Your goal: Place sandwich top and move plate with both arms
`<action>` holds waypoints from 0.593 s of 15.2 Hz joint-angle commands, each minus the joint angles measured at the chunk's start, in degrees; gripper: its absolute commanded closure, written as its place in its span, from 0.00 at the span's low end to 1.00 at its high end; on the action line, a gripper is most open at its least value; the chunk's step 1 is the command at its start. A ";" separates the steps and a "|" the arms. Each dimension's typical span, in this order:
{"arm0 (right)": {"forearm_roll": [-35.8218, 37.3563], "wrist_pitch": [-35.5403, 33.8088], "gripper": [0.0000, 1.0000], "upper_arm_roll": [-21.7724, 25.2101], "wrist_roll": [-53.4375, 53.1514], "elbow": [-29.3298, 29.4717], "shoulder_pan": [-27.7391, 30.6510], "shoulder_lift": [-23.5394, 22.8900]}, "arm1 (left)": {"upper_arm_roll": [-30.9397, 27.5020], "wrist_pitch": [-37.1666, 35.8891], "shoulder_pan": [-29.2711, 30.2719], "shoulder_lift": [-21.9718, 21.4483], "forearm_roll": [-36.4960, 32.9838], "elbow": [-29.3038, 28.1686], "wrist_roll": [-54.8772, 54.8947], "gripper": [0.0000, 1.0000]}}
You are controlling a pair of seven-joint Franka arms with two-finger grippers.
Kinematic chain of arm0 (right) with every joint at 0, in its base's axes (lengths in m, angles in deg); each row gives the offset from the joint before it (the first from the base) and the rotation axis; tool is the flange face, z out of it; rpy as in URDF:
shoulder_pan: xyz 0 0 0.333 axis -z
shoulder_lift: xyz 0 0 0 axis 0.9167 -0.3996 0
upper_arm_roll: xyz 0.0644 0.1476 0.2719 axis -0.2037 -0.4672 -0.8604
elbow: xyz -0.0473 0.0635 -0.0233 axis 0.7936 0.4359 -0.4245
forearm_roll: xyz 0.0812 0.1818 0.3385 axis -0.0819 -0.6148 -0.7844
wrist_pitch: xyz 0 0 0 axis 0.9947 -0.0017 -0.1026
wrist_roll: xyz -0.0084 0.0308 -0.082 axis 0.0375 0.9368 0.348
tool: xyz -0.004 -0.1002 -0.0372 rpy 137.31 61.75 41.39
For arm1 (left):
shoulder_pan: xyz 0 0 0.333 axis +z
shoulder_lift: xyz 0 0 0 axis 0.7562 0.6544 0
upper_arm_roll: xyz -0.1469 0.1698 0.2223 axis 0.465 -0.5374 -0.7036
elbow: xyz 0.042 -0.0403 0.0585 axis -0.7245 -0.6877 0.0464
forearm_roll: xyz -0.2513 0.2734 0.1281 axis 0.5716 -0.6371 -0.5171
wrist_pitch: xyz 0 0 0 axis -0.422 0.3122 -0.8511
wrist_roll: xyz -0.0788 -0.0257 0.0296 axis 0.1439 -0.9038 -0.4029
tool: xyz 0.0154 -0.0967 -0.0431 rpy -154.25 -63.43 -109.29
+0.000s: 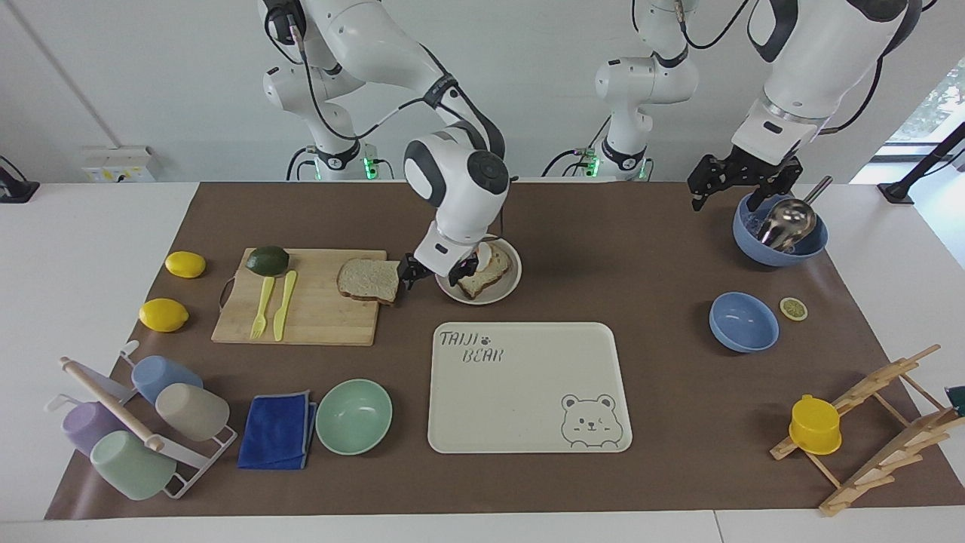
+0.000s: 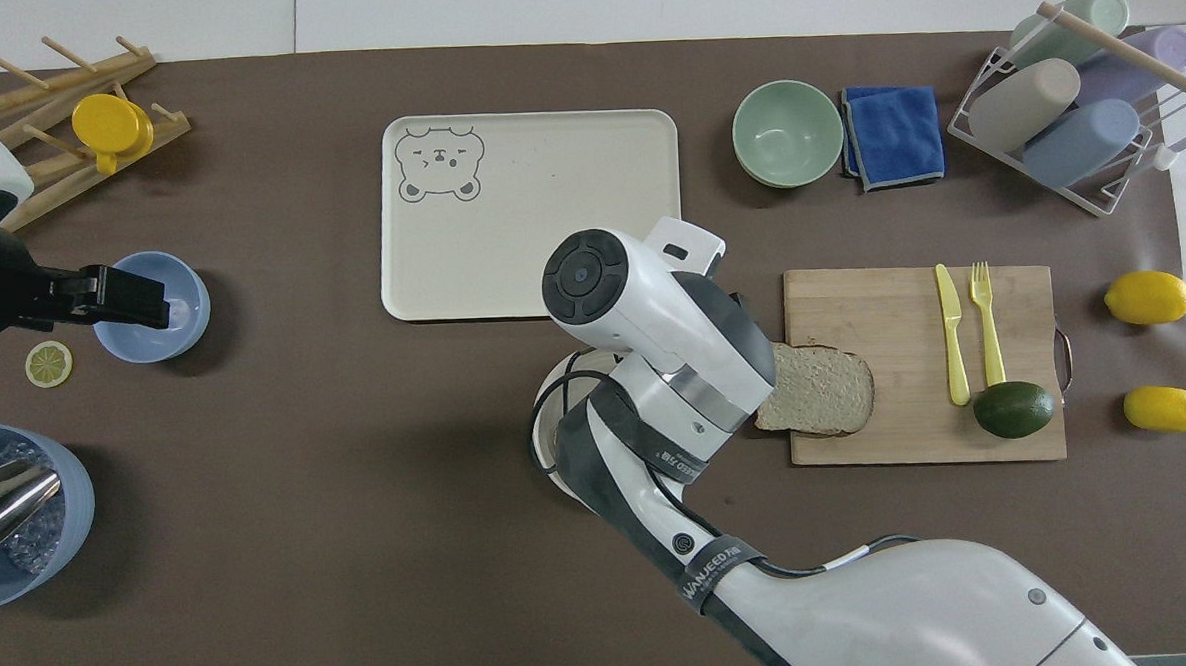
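The sandwich top [image 1: 369, 280] lies flat at the edge of the wooden cutting board [image 1: 301, 298] toward the plate, one side overhanging the board. It is untouched. The plate [image 1: 499, 290] sits just beside it, at its three o'clock in the facing view, carrying the egg-topped slice [image 1: 488, 272], which is partly hidden by the arm.

The right gripper [image 1: 436, 273] hangs low over the gap between sandwich top and plate, fingers apart and holding nothing. The left gripper [image 1: 742, 182] waits, fingers apart and empty, above the side of the table with the blue bowls.

Assessment: the slice should be light, soft and easily crushed or torn, and it flexes if lifted from one corner. The crust is the firmest part. The overhanging side looks like the readiest access for a finger underneath, with a gentle pinch across crust edges advised.

Risk: a hard squeeze may dent the bread.
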 commanded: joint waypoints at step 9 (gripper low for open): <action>1.61 0.76 0.00 0.04 -5.45 -10.97 3.82 3.74 | 0.02 -0.35 0.33 -1.06 -0.01 -1.10 0.39 0.00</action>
